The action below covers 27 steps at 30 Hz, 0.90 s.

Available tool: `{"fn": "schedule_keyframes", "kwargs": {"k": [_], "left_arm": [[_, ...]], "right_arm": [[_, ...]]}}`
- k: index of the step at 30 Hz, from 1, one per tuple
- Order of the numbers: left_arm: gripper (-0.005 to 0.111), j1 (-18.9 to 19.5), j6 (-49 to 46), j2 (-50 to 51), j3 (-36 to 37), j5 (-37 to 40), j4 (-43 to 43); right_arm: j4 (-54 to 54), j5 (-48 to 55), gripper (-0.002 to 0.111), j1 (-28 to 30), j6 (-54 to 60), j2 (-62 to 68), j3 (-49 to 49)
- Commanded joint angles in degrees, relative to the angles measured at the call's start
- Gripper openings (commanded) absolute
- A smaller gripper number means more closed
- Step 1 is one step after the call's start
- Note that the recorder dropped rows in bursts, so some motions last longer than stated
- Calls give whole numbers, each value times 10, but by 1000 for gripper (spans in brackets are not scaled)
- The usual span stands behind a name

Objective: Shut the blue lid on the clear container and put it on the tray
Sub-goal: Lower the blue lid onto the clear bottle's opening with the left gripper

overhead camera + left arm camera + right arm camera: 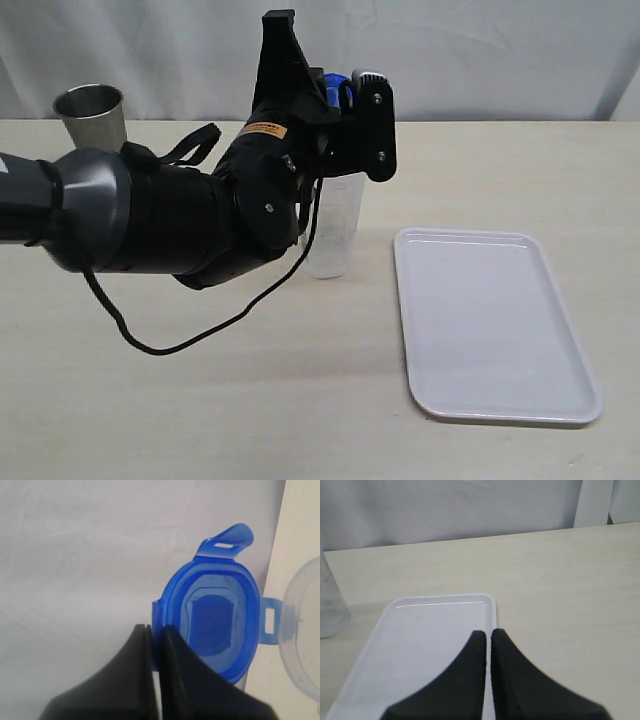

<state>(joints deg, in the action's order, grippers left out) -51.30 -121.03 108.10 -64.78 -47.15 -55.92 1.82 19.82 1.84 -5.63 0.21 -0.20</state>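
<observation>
blue lid (215,615), edge pinched in left claw (155,629)

Exterior and close right-wrist views share the tray (490,320).

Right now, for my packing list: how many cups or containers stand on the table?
2: steel cup at the back left; clear container left of the tray, partly behind the arm, which could hide more.

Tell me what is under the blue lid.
The clear container stands on the table below the blue lid, which the left gripper pinches by its edge. The arm covers the container's top, so whether they touch cannot be seen.
</observation>
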Motion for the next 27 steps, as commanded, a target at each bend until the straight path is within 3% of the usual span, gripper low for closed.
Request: {"fn": "schedule_keyframes", "kwargs": {"k": [1, 27], "left_arm": [[0, -1, -18, -6, 2, -13, -2], [0, -13, -18, -6, 4, -12, -6]], "right_arm": [[-1, -1, 5, 0, -4, -2, 2], [-1, -1, 5, 0, -4, -2, 2]]}}
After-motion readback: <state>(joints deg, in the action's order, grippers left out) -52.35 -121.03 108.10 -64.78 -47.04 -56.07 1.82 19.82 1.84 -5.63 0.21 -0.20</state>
